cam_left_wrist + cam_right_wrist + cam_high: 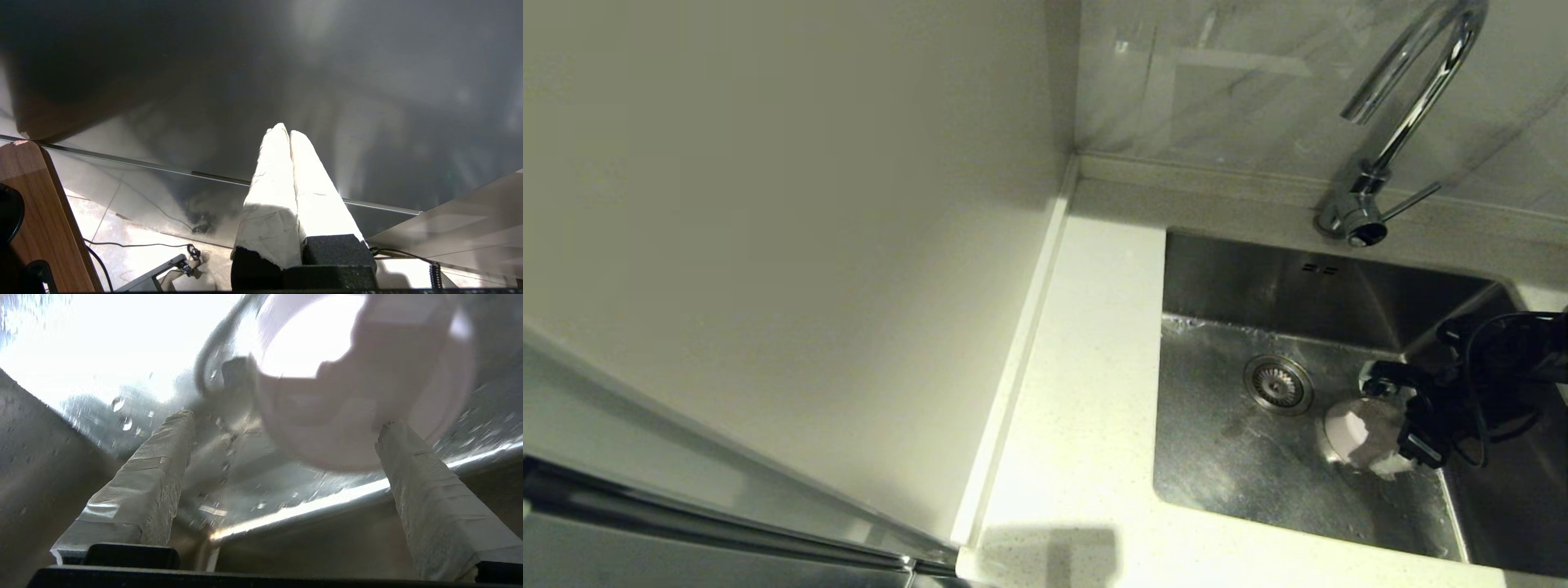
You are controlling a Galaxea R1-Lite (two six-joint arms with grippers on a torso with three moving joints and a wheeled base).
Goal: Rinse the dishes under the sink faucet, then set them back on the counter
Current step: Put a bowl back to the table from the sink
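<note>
A pale pink bowl (1357, 434) lies on the wet floor of the steel sink (1225, 482), just right of the round drain (1278, 384). My right gripper (1395, 418) reaches into the basin from the right and stands open beside the bowl. In the right wrist view the bowl (359, 396) sits just ahead of the open right gripper (286, 420), and one taped fingertip (388, 430) overlaps its rim. The chrome faucet (1409, 114) arches above the back rim with no stream showing. My left gripper (284, 131) is shut on nothing, out of the head view. The blue-white and yellow-green bowls are out of view.
The white speckled counter (1086, 367) runs along the sink's left side, bounded by a raised edge strip (1021, 351) and a cream wall panel (768, 204). The faucet's side lever (1413, 200) points right. A wooden board (36, 212) and floor cables show in the left wrist view.
</note>
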